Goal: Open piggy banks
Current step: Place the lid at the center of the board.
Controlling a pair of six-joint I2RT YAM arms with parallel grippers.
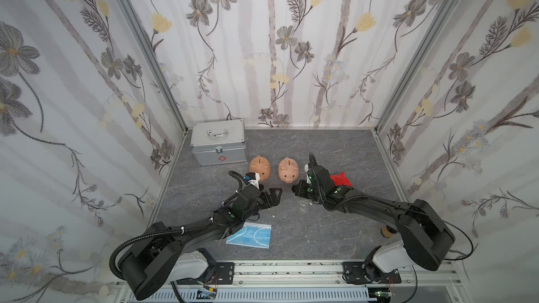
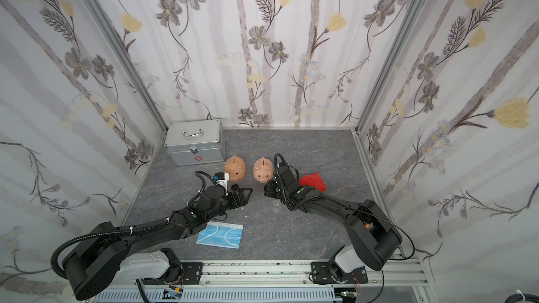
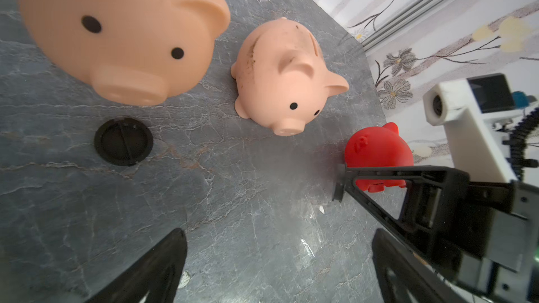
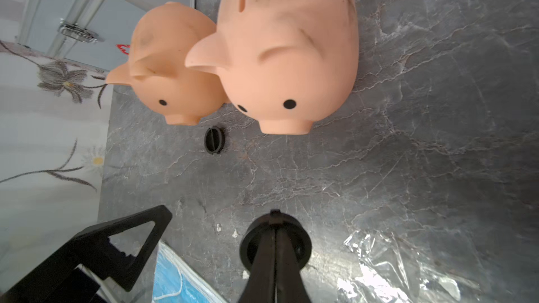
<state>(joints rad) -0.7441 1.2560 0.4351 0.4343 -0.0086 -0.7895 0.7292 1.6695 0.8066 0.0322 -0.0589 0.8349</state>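
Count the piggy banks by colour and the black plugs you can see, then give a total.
Peach-pink piggy banks: 2
Red piggy bank: 1
Black plugs: 2
Total: 5

High stereo overviews, close low wrist views

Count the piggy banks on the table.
3. One peach pig stands by the silver case, a second peach pig beside it, and the red pig partly hidden behind the right arm.
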